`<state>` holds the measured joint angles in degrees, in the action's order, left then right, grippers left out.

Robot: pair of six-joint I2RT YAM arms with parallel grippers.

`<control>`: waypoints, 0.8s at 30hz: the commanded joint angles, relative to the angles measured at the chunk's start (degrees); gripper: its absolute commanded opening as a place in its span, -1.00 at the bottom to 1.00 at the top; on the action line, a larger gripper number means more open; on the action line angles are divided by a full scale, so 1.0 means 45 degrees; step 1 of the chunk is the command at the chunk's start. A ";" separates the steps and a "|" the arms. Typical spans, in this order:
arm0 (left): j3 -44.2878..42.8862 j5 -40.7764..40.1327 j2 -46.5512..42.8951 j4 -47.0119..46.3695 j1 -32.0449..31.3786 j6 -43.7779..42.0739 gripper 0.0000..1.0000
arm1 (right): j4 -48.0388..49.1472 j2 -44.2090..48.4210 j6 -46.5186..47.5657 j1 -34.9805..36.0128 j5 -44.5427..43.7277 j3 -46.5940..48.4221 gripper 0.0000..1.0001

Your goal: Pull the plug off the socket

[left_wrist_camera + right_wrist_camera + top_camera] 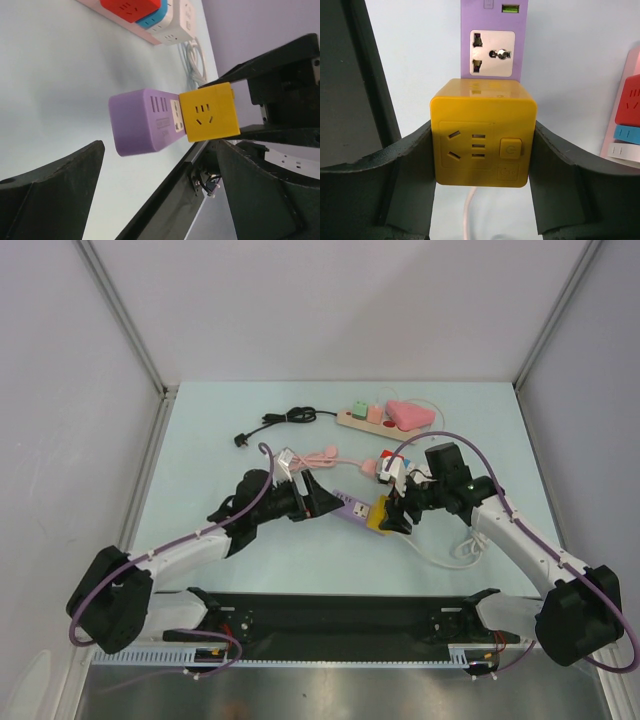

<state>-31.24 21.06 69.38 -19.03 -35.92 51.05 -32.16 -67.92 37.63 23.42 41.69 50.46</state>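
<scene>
A yellow cube plug (381,516) sits against the right end of a purple socket block (350,509) above the table, with no gap showing between them. My right gripper (398,516) is shut on the yellow cube (484,145), its fingers (415,165) pressed on both sides, with the purple block (492,40) beyond. My left gripper (318,502) is open at the purple block's left end. In the left wrist view the purple block (142,121) and yellow cube (209,112) lie just ahead of its spread fingertips (75,165).
A pink power strip with red, blue and white cubes (392,468) lies just behind the right gripper and shows at the edge of its wrist view (630,115). A second strip (365,417), a black cable (285,420) and a white cable (462,550) lie around.
</scene>
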 commanded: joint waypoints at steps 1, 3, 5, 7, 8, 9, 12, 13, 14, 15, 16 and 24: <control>-0.0829 -0.0597 0.0498 0.0302 -0.0279 -0.0054 0.99 | 0.0839 0.0406 -0.0217 -0.0048 0.0950 0.0155 -1.00; -0.0947 -0.0753 0.0791 0.0244 -0.0434 -0.0094 0.99 | 0.0839 0.0386 -0.0236 -0.0048 0.1008 0.0155 -1.00; -0.1142 -0.0754 0.0967 0.0127 -0.0552 -0.0074 0.99 | 0.0858 0.0348 -0.0217 -0.0029 0.1145 0.0116 -1.00; -0.1395 -0.0754 0.1299 -0.0029 -0.0689 -0.0035 0.98 | 0.0916 0.0309 -0.0236 -0.0048 0.1340 0.0038 -1.00; -0.1493 -0.0754 0.1435 -0.0068 -0.0805 -0.0035 0.95 | 0.0955 0.0308 -0.0236 -0.0029 0.1360 0.0037 -1.00; -0.1591 -0.0773 0.1669 -0.0088 -0.0864 -0.0016 0.90 | 0.0975 0.0270 -0.0275 -0.0029 0.1418 0.0037 -1.00; -0.1845 -0.0657 0.2041 -0.0361 -0.0982 0.0062 0.73 | 0.1092 0.0250 -0.0334 -0.0028 0.1399 0.0018 -1.00; -0.1904 -0.0560 0.2293 -0.0439 -0.1021 0.0179 0.66 | 0.1112 0.0211 -0.0353 -0.0009 0.1380 -0.0021 -1.00; -0.1904 -0.0501 0.2393 -0.0691 -0.1041 0.0218 0.52 | 0.1170 0.0230 -0.0373 0.0010 0.1360 -0.0041 -1.00; -0.1904 -0.0403 0.2529 -0.0829 -0.1060 0.0277 0.44 | 0.1190 0.0230 -0.0393 -0.0009 0.1302 -0.0041 -1.00; -0.1943 -0.0267 0.2724 -0.0927 -0.1080 0.0374 0.37 | 0.1229 0.0211 -0.0451 -0.0009 0.1301 -0.0079 -1.00; -0.2119 -0.0302 0.3254 -0.1126 -0.1158 0.0356 -1.00 | 0.1737 0.0211 -0.0881 0.0477 0.0249 -0.0275 -1.00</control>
<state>-38.70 18.17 83.53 -22.11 -39.64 54.87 -31.22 -67.99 35.24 23.18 40.88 47.75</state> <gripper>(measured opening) 0.376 0.654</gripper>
